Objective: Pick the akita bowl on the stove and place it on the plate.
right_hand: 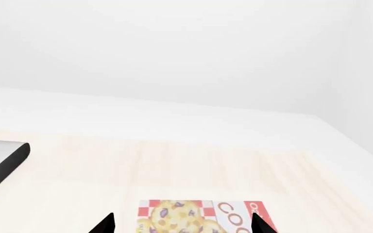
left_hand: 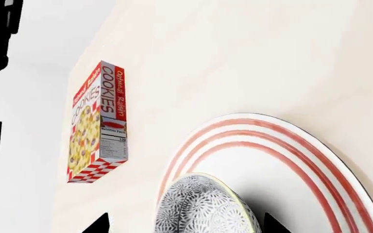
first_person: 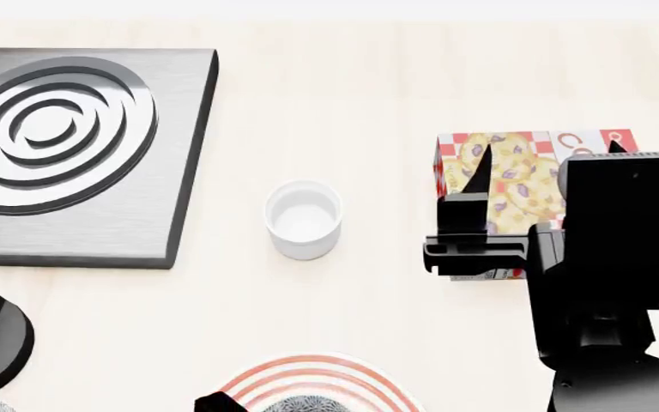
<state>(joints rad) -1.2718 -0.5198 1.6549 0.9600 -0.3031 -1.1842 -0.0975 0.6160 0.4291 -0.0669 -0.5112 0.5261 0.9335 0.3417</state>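
Nearby, "Oatmeal Raisin COOKIES" box [left_hand: 99,124] beside plate [left_hand: 271,160].

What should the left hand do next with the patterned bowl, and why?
Probably lower a touch and open. In the left wrist view the akita bowl sits between the left hand's fingertips over the plate, and the stove burner is bare. Whether the bowl already rests on the plate can't be told.
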